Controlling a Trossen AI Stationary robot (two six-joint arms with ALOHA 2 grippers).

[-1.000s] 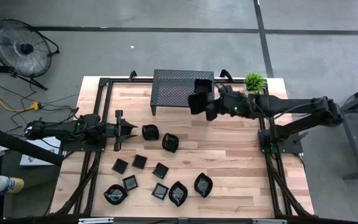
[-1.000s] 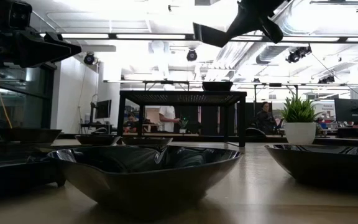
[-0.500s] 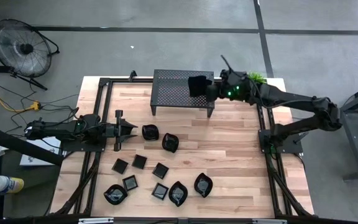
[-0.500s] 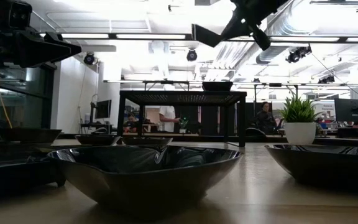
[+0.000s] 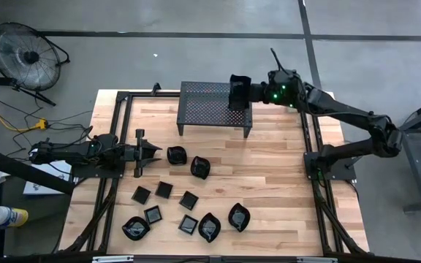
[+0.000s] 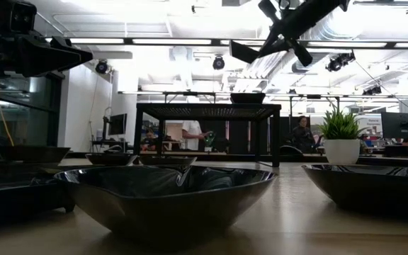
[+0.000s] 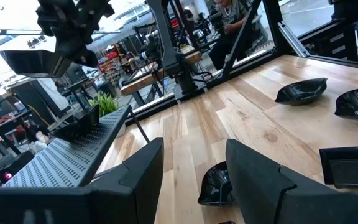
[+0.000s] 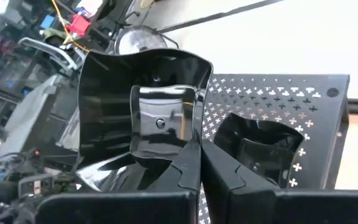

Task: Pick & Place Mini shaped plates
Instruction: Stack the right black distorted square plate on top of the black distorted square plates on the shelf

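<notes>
My right gripper is shut on a glossy black wavy-edged square plate and carries it above the far right corner of the black perforated rack. Another mini plate sits on the rack top just below it. Several more mini shaped plates lie on the wooden table's near middle, bottoms down. My left gripper waits open and level at the table's left, with two plates just beyond its fingers. My right gripper pinches the plate's rim between its two fingers, at one corner. The fingers slant down from the table's right. The plate is lifted clear above the rack and tipped, its hollow facing back along the fingers.
A potted plant stands at the table's far right corner, beside the rack. Black frame rails run along the table's left and right edges. Bare wood lies between the rack and the near plates.
My right gripper has swung toward the table's far edge, carrying the plate from in front of the rack's near right corner to above its far right corner. The wrist has rolled, tipping the plate with it. It has stayed shut on the plate.
</notes>
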